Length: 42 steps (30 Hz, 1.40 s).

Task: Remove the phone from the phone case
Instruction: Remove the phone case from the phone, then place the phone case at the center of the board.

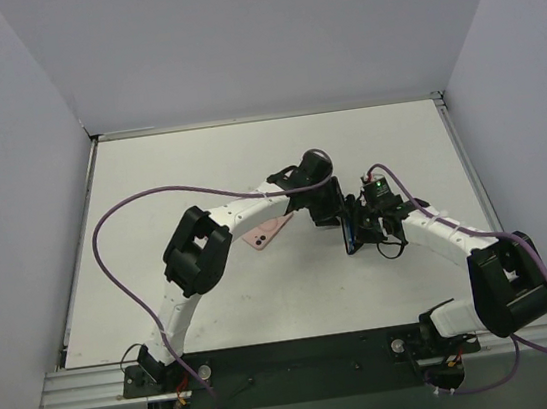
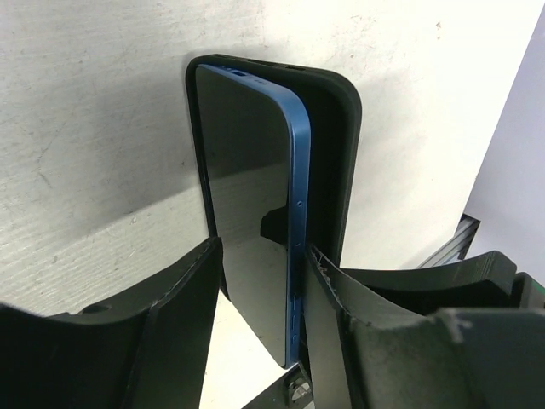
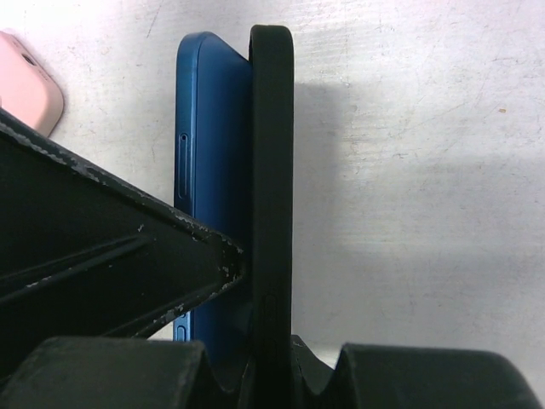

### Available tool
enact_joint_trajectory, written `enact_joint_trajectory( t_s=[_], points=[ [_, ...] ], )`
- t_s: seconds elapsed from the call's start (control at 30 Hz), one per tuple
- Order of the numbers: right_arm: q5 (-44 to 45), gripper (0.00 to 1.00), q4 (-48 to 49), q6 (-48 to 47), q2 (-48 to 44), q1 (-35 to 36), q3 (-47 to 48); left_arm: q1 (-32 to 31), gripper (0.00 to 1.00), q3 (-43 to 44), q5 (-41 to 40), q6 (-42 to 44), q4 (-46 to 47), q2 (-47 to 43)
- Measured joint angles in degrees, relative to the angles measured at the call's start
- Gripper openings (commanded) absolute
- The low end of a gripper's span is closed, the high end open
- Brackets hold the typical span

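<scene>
A blue phone (image 2: pixel 247 196) with a dark screen stands on edge, held above the table, its top corner peeled out of a black phone case (image 2: pixel 336 145). My left gripper (image 2: pixel 266 251) is closing on the phone: one finger faces the screen, and the other finger (image 3: pixel 128 256) is wedged between phone and case. My right gripper (image 3: pixel 272 362) is shut on the case's edge (image 3: pixel 272 128), with the phone (image 3: pixel 213 128) beside it on the left. In the top view both grippers (image 1: pixel 333 212) (image 1: pixel 365 228) meet at the phone (image 1: pixel 350 230) in the middle of the table.
A pink case-like object (image 1: pixel 269 230) lies flat on the white table (image 1: pixel 199 174) just left of the grippers; it also shows in the right wrist view (image 3: pixel 25 85). Grey walls enclose the table on three sides. A metal rail (image 1: pixel 96 384) runs along the near edge.
</scene>
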Motion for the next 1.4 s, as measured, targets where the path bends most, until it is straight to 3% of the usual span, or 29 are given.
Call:
enact_joint_trajectory(
  t_s=[0.23,0.57,0.67,0.8,1.17,1.4],
  points=[
    [0.07,0.01,0.24,0.0,-0.04,0.35,0.0,-0.15,0.4,1.27,-1.38,1.6,-1.92,0.0],
    [0.48,0.01,0.15,0.28,-0.04,0.37,-0.02,-0.35,0.38,1.68,-3.61,3.96,-4.68,0.0],
    [0.52,0.01,0.15,0.5,-0.04,0.37,-0.02,-0.35,0.18,1.68,-3.93,4.22,-5.53,0.09],
    [0.52,0.01,0.09,1.16,-0.02,0.35,-0.07,-0.35,0.0,1.68,-4.07,3.98,-5.64,0.13],
    [0.85,0.0,-0.83,3.08,0.0,-0.48,0.31,2.03,0.0,-1.42,-2.1,4.33,-6.01,-3.39],
    [-2.75,0.0,-1.86,6.05,0.0,-8.04,3.98,12.74,0.0,-10.01,6.47,3.91,0.68,-14.88]
  ],
)
